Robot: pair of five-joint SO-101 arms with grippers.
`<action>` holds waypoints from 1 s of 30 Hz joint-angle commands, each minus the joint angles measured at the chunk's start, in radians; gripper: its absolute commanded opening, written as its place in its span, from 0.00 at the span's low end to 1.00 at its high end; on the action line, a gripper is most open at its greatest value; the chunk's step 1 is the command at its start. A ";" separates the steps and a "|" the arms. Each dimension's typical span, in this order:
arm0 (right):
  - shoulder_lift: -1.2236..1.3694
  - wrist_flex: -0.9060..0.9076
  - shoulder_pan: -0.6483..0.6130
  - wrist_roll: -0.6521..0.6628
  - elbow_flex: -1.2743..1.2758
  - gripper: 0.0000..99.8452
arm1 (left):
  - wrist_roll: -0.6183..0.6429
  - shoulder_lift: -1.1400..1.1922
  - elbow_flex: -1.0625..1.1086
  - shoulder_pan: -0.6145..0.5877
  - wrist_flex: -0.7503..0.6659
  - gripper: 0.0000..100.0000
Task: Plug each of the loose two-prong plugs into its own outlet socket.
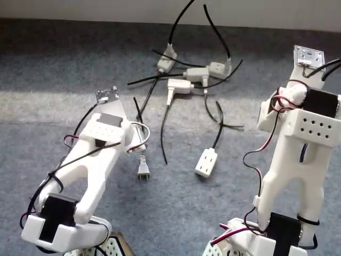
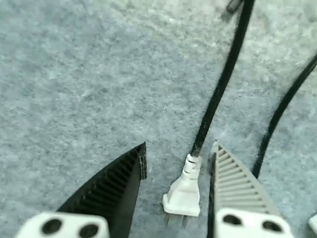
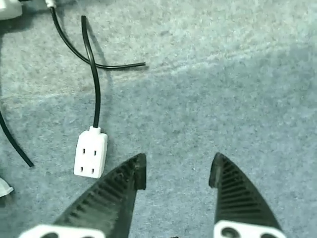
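Left end effector [image 2: 179, 151] hangs part open straddling the white plug [image 2: 182, 196], so best drop and pinch its body squarely, prongs left free for the outlet socket [image 1: 206, 162].

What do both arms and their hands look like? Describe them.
Both the left arm and right arm are white plastic shells with black motors and red and black wires. The left hand has one black and one pale grey ridged, pointed finger; the right hand has two black ones.
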 commanded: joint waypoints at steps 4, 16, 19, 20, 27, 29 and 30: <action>-0.033 0.038 0.094 0.097 0.008 0.21 | 0.009 -0.028 0.039 0.062 -0.101 0.21; -0.031 0.038 0.147 0.101 0.008 0.21 | -0.229 -0.033 0.033 0.071 0.029 0.21; -0.031 0.038 0.143 0.101 0.008 0.21 | -0.206 -0.028 0.033 0.113 0.023 0.21; -0.031 0.038 0.143 0.101 0.008 0.21 | -0.206 -0.028 0.035 0.133 0.021 0.21; -0.033 0.038 0.147 0.101 0.028 0.21 | -0.209 -0.025 0.048 0.214 0.028 0.21; -0.035 0.038 0.143 0.101 0.054 0.21 | -0.210 -0.025 0.067 0.194 0.023 0.21; -0.033 0.036 0.143 0.101 0.067 0.21 | -0.210 -0.025 0.067 0.182 0.021 0.21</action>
